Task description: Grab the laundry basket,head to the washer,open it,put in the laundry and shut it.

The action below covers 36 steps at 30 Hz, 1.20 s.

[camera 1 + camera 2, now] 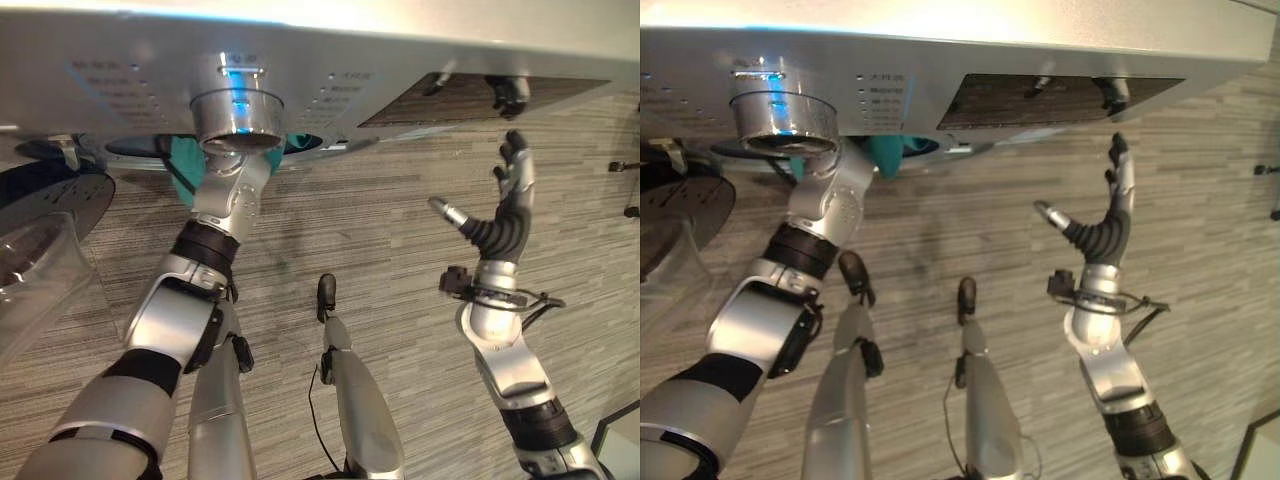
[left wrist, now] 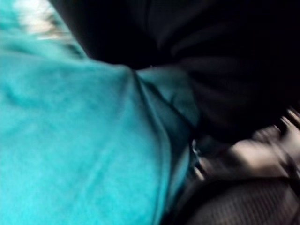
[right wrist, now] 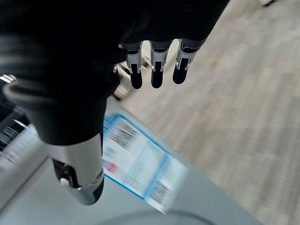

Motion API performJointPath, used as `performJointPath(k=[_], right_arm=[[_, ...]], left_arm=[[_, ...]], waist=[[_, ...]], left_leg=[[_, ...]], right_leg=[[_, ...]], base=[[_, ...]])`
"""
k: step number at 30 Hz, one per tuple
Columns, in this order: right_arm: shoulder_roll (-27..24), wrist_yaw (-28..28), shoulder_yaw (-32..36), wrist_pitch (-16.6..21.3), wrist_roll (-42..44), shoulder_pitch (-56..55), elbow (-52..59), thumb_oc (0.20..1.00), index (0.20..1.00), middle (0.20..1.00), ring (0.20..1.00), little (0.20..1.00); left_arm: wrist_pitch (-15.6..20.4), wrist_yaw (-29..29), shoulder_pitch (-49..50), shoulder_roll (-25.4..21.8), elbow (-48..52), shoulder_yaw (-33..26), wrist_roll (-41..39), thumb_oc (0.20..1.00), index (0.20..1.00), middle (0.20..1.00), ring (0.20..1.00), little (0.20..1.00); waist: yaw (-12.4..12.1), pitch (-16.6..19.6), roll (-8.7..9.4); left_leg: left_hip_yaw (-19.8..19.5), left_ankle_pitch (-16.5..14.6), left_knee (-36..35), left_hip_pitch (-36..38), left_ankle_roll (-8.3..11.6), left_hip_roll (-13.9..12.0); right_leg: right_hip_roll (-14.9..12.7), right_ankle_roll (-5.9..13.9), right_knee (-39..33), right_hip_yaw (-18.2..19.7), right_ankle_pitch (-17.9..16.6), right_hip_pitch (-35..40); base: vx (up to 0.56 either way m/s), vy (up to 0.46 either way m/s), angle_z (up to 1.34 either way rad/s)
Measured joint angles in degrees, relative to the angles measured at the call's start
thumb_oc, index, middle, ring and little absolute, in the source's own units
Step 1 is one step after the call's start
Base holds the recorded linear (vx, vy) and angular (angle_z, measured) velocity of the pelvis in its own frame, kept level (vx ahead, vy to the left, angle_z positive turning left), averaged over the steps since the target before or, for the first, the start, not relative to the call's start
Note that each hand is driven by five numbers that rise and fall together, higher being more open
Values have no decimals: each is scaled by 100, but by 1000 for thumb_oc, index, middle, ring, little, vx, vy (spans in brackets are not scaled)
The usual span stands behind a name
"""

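The washer's silver control panel (image 1: 420,60) with its round knob (image 1: 237,110) runs across the top of the eye views. Its round glass door (image 1: 40,250) stands swung open at the left. My left arm (image 1: 215,240) reaches under the panel into the drum opening, where the hand is hidden. Teal laundry (image 1: 885,152) shows at the opening beside that arm. Up close in the left wrist view, the teal cloth (image 2: 79,140) lies against the dark drum. My right hand (image 1: 505,215) is raised in free air right of the washer front, open and holding nothing, its fingers (image 3: 154,70) straight.
Grey striped flooring (image 1: 400,250) spreads below the washer. The washer's light front with a blue-edged label (image 3: 140,168) is ahead of my right hand. A dark stand (image 1: 630,165) is at the far right edge and a white-framed object (image 1: 620,440) at the lower right corner.
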<state>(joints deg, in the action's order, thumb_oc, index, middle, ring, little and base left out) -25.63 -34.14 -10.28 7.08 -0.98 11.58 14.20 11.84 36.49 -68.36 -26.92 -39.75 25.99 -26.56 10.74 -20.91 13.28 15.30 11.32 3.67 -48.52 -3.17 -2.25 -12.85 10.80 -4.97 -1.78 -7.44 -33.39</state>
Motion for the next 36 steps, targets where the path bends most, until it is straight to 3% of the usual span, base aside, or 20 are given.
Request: performJointPath(k=[1, 2, 4, 8, 9, 13, 19, 23, 25, 27, 28, 29, 31, 33, 34, 36], right_arm=[[-42, 61, 47, 48, -6, -27, 3, 1000, 1000, 1000, 1000, 1000], [-52, 93, 68, 108, -5, -31, 0, 1000, 1000, 1000, 1000, 1000], [-187, 287, 133, 187, 2, -128, -15, 1000, 1000, 1000, 1000, 1000], [-655, 431, 196, 186, 5, -195, -18, 1000, 1000, 1000, 1000, 1000], [-762, 421, 239, 192, -8, -140, 20, 1000, 1000, 1000, 1000, 1000], [-823, 412, 232, 199, -38, 60, 37, 1000, 1000, 1000, 1000, 1000], [-924, 447, 240, 158, -40, 76, -9, 1000, 1000, 1000, 1000, 1000], [-927, 602, 246, 43, -86, 21, -20, 1000, 1000, 1000, 1000, 1000], [-918, 680, 282, -3, -215, -76, -29, 1000, 1000, 1000, 1000, 1000], [-808, 687, 420, -126, -357, -323, -201, 1000, 1000, 1000, 1000, 1000], [-676, 685, 476, -126, -449, -414, -285, 1000, 1000, 1000, 1000, 1000], [-395, 676, 476, -124, -449, -541, -374, 1000, 1000, 1000, 1000, 1000], [-14, 699, 280, -184, -436, -1058, -602, 1000, 1000, 1000, 1000, 1000], [231, 762, 20, -227, -426, -1366, -941, 1000, 1000, 1000, 1000, 1000], [309, 859, -163, -298, -420, -1656, -1106, 1000, 1000, 1000, 1000, 1000], [298, 986, -382, -312, -429, -1757, -1232, 1000, 1000, 1000, 1000, 1000]], left_arm=[[-108, -102, -106, -346, -121, 562, 311, 1000, 1000, 1000, 1000, 1000], [-296, -270, -165, -481, -147, 736, 704, 1000, 1000, 1000, 1000, 1000], [-711, -666, -586, -896, -348, 1966, 1930, 1000, 1000, 1000, 1000, 1000], [-1327, -784, -816, -561, -1052, 2595, 4035, 1000, 1000, 1000, 1000, 1000], [-1812, -828, -1135, 81, -2049, 2943, 5326, 1000, 1000, 1000, 1000, 1000], [-2145, -1328, -1385, 312, -2224, 3505, 6710, 1000, 1000, 1000, 1000, 1000], [-2028, -1878, -1453, 111, -2124, 3841, 7419, 1000, 1000, 1000, 1000, 1000], [-1895, -2288, -1280, -350, -1327, 3937, 7494, 1000, 1000, 1000, 1000, 1000], [-1858, -2436, -1008, -728, -495, 3747, 7490, 1000, 1000, 1000, 1000, 1000], [-1773, -2417, 13, -994, 697, 2722, 7380, 1000, 1000, 1000, 1000, 1000], [-1755, -2423, 541, -998, 1112, 2232, 7281, 1000, 1000, 1000, 1000, 1000], [-1741, -2353, 1398, -943, 1689, 1368, 7091, 1000, 1000, 1000, 1000, 1000], [-1693, -2056, 2916, -742, 2567, 429, 6711, 1000, 1000, 1000, 1000, 1000], [-1558, -1818, 4040, -446, 3109, -490, 6434, 1000, 1000, 1000, 1000, 1000], [-1546, -1598, 4601, -264, 3228, -739, 6184, 1000, 1000, 1000, 1000, 1000], [-1525, -1500, 4926, -345, 3231, -731, 6001, 1000, 1000, 1000, 1000, 1000]], waist=[[-41, 0, -1], [-64, 5, -12], [-196, 4, -14], [-283, 30, -70], [-264, 41, -95], [-103, 42, -97], [-96, 42, -97], [-144, 42, -98], [-169, 34, -108], [-341, -18, -184], [-398, -21, -219], [-419, -36, -254], [-670, -53, -369], [-752, -107, -482], [-841, -147, -606], [-942, -147, -633]], left_leg=[[24, -7, 4, 40, -10, -14], [27, -7, 5, 56, -10, -22], [30, -6, 10, 80, -9, -70], [35, -26, 23, 127, 7, -77], [22, -45, 25, 140, 33, -72], [30, -51, 42, 141, 31, -59], [31, -58, 133, 134, 0, -81], [24, -52, 132, 143, -3, -110], [17, -51, 131, 163, -4, -98], [-29, -51, 93, 350, 0, -118], [-49, -67, 99, 411, 19, -133], [-70, -70, 85, 507, 24, -127], [-100, -143, 11, 669, 146, -135], [-174, -159, 7, 736, 200, -159], [-245, -148, 6, 746, 229, -181], [-281, -124, 8, 747, 222, -188]], right_leg=[[10, 15, -1, -1, -9, 18], [24, 14, 0, 3, -9, 30], [63, 13, 0, 4, -9, 34], [67, 19, -1, 1, -2, 84], [69, 28, -1, -7, 5, 117], [81, 36, 0, 17, 10, 116], [95, 30, 1, 19, 3, 153], [100, 30, 1, 14, 4, 165], [107, 30, 1, -4, 4, 177], [118, 26, -1, -38, 37, 361], [131, 12, -3, -68, 53, 439], [136, 3, -3, -89, 105, 543], [175, -52, -3, -120, 230, 681], [211, -94, -4, -199, 285, 786], [244, -117, -2, -268, 314, 845], [278, -123, 0, -315, 312, 862]], base=[[-20, 42, -14], [-22, 37, -8], [-28, 30, -5], [-50, 25, -1], [-39, 42, 3], [-11, 11, -2], [-5, 3, -1], [3, -26, -1], [9, -53, -1], [-31, -58, 4], [-8, -52, 8], [-12, -38, 4], [16, -63, 5], [-16, -46, 14], [-23, -65, 17], [-25, -60, 11]])
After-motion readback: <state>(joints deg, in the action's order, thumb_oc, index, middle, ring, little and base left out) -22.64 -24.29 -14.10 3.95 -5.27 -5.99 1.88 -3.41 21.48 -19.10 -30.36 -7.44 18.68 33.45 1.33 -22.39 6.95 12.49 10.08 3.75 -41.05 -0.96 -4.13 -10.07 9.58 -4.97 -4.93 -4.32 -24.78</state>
